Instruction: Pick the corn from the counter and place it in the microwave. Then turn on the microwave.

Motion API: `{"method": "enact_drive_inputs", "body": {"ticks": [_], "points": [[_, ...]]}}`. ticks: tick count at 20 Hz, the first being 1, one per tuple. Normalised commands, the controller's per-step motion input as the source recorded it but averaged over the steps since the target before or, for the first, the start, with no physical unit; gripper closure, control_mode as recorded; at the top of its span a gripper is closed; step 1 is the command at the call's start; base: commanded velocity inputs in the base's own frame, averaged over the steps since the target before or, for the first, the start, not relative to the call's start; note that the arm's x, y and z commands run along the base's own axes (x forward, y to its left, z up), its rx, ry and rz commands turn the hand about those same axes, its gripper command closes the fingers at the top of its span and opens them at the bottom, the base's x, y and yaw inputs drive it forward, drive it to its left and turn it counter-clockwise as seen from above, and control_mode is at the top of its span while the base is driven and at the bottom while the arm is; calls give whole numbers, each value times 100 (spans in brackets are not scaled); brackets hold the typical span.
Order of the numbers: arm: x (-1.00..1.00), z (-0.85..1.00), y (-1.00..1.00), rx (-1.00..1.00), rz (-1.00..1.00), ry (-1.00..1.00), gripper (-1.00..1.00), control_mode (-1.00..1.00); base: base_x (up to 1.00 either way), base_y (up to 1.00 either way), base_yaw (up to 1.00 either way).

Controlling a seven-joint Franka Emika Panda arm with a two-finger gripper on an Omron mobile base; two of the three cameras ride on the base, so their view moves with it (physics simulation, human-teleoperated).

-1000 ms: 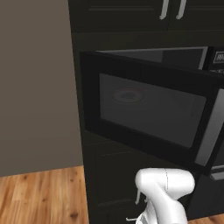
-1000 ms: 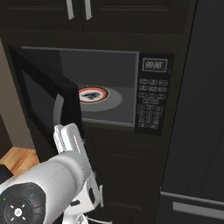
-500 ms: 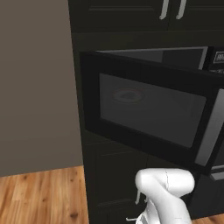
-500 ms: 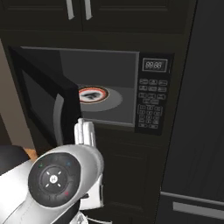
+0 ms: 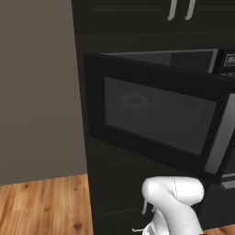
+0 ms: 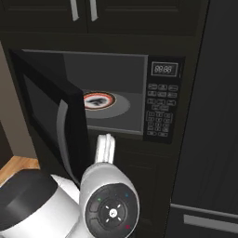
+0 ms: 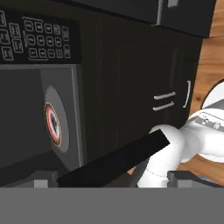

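The black microwave (image 6: 160, 100) stands built into dark cabinetry with its door (image 6: 49, 109) swung wide open to the left. Inside, the red-ringed turntable plate (image 6: 99, 100) lies bare, and it also appears as the plate (image 7: 53, 124) in the rolled hand view. The keypad (image 6: 161, 114) and display (image 6: 165, 69) sit to the right of the cavity. My gripper (image 7: 114, 179) is open, its fingertips far apart with nothing between them, close to the microwave's lower front edge by the open door. The door's dark edge (image 7: 113, 159) crosses low in the hand view. The corn and the counter are out of view.
From the left, the open door (image 5: 156, 114) juts out over my white arm (image 5: 176, 202). Black cabinet doors with silver handles (image 6: 83, 9) hang above. A tall dark panel (image 6: 218, 116) stands to the right. Wooden floor (image 5: 41, 206) and a grey wall (image 5: 36, 92) lie to the left.
In the right base view my arm has swung to the right, its big round joint turning toward the camera. The microwave, door and plate have not moved.
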Motion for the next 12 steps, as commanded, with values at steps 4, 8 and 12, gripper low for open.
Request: {"method": "enact_drive_inputs", "body": {"ticks": [4, 8, 12], "points": [[-1, -7, 8, 25, 0, -14, -100, -100, 0, 0, 0], [0, 0, 13, 17, 0, -17, -100, -100, 0, 0, 0], [4, 0, 14, 3, 0, -17, -100, -100, 0, 0, 0]]}}
